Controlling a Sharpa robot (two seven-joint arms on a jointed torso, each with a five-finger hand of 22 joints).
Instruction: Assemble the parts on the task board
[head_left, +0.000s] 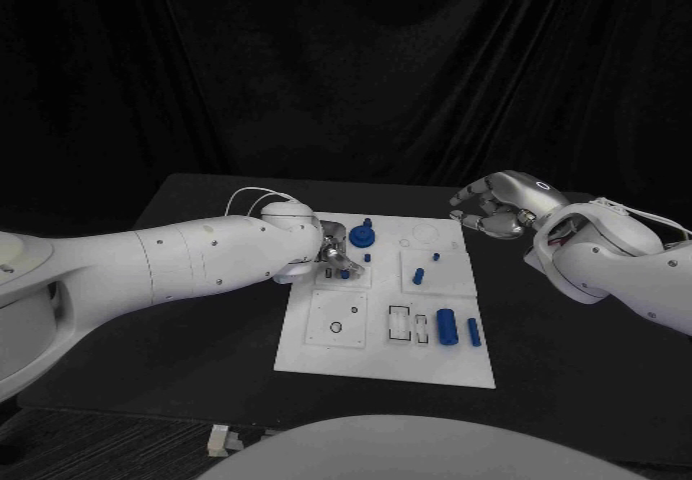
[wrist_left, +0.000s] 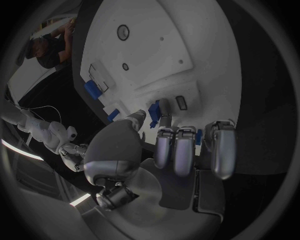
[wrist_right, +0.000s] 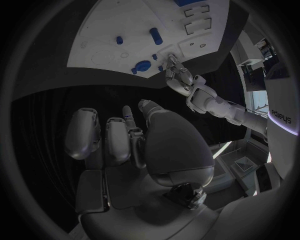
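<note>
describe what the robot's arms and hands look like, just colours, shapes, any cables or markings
Both arms are smooth, rounded white shells with small dark screw dots. The left arm has a thin white cable looping above its wrist; the right arm has a similar cable near its wrist. The left hand and right hand are silver-grey metal with rounded finger segments and a bulbous thumb base. Dark lettering marks the left forearm in the right wrist view.

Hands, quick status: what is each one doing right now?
Left hand: over the task board, fingers at a small blue part; whether it grips it cannot be told.
Right hand: off the board, fingers curled in, holding nothing.
</note>
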